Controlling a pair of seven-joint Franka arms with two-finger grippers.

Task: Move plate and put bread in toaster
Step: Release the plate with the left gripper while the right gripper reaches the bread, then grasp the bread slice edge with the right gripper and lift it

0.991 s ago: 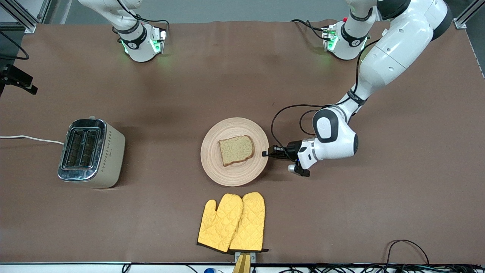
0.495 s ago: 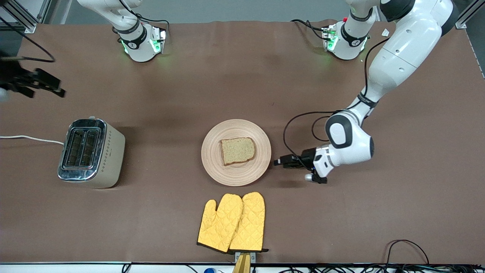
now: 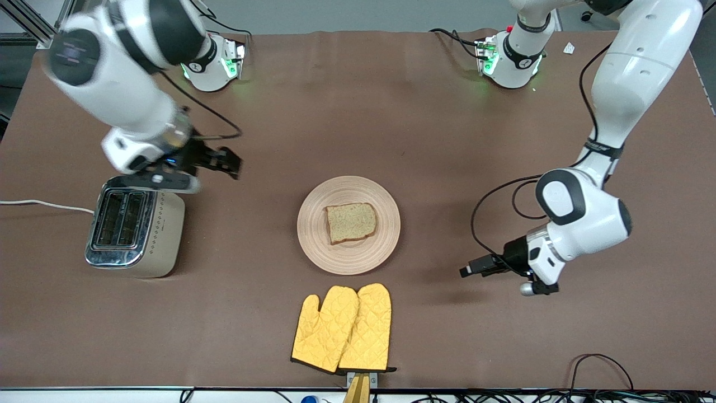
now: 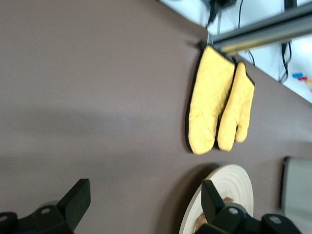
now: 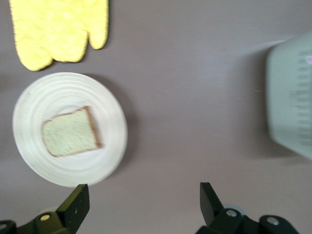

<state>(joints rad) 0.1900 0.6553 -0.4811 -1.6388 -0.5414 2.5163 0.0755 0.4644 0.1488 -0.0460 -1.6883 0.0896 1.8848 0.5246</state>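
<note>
The pale wooden plate (image 3: 313, 235) lies mid-table with the slice of bread (image 3: 351, 222) flat on it. The cream toaster (image 3: 134, 224) stands toward the right arm's end, its two slots facing up. My left gripper (image 3: 465, 272) hangs open and holds nothing. It is over bare table beside the plate, toward the left arm's end. In the left wrist view, the left gripper (image 4: 145, 202) shows the plate's rim (image 4: 234, 187) just past one finger. My right gripper (image 3: 230, 165) is open in the air between toaster and plate. The right wrist view looks past the right gripper (image 5: 144, 202) to the plate (image 5: 34, 112), bread (image 5: 70, 132) and toaster (image 5: 292, 102).
A pair of yellow oven mitts (image 3: 344, 327) lies nearer the front camera than the plate, close to the table's edge. The toaster's white cord (image 3: 45, 204) runs off the table at the right arm's end. Brown cloth covers the table.
My left gripper opened off the plate's rim and drew back toward the left arm's end. The plate shifted slightly that way first. My right arm swung in from the table's end to beside the toaster.
</note>
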